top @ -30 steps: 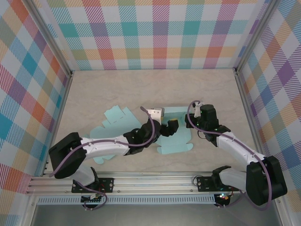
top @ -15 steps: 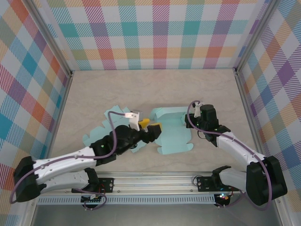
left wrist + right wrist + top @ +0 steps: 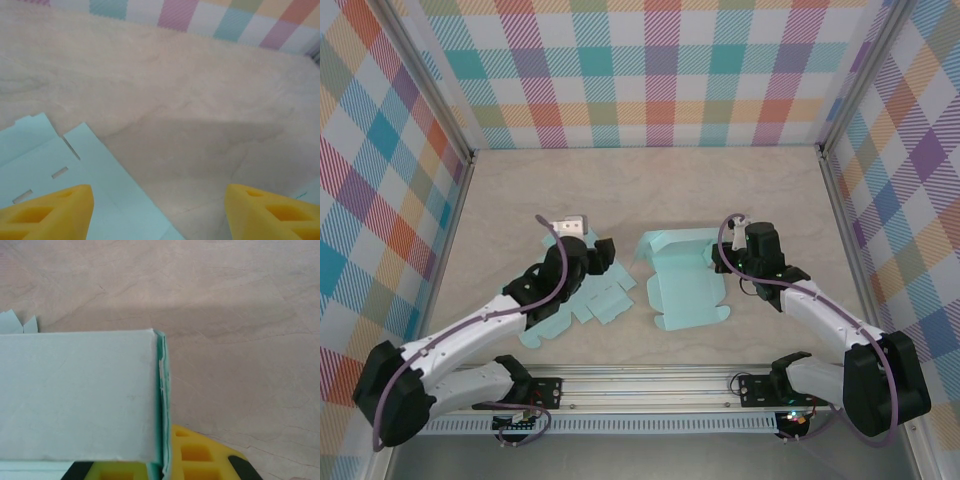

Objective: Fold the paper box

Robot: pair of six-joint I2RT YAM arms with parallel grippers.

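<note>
You are working inside a booth with bright checked walls [image 3: 650,90], on a pale, marbled worktop [image 3: 650,190] with a metal rail along its near edge. The paper box [image 3: 685,290], light blue and only partly folded, lies a little to the right of the worktop's middle, closer to the near edge than to the far one. Its base panel lies flat, and there are raised flaps along its far side and its right side. Your right gripper [image 3: 723,260] is at the box's right side, with its arm reaching in from the near right corner. In the right wrist view its jaws are pressed together on the upright right wall of the box [image 3: 80,395]. The thin edge of that wall runs down between the yellow pads [image 3: 200,455]. A second piece, a flat sheet [image 3: 610,300] of the same blue paper with cut tabs and notches, lies left of the middle, just beside the box but apart from it. Your left gripper [image 3: 600,256] is above the far part of this sheet, and its arm crosses the sheet from the near left corner. In the left wrist view its two yellow fingertips [image 3: 50,215] stand spread wide, with bare worktop and a slotted corner of the sheet [image 3: 90,180] showing below them and nothing held between them.
</note>
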